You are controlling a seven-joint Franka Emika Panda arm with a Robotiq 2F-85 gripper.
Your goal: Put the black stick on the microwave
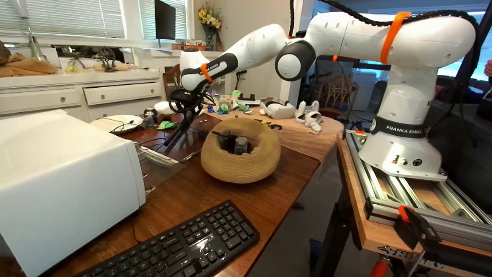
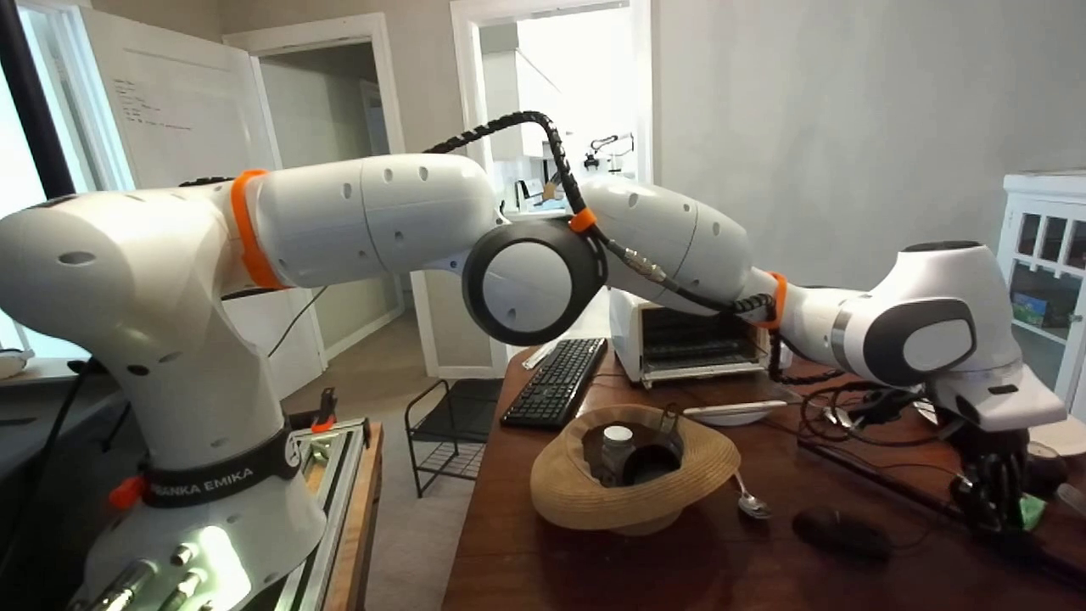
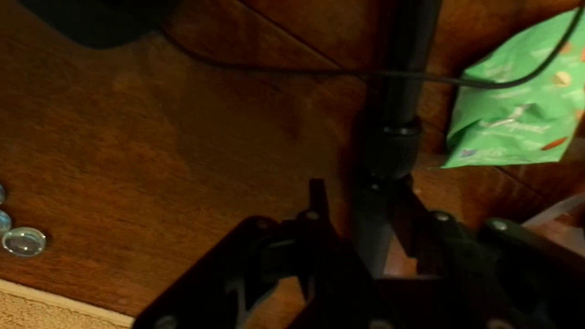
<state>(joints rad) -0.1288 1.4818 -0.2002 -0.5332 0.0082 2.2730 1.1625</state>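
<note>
Far from the worktop's robot-side edge, the unclenched Robotiq gripper straddles the black rod: centre it before closing, minding the overlying mouse cable.

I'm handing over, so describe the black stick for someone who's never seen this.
On the brown table, look from the straw hat to the gripper. In the wrist view, the black stick shows between its fingers, beside a green packet. The stick is long and straight, unlike the thin, curving cable crossing it.
</note>
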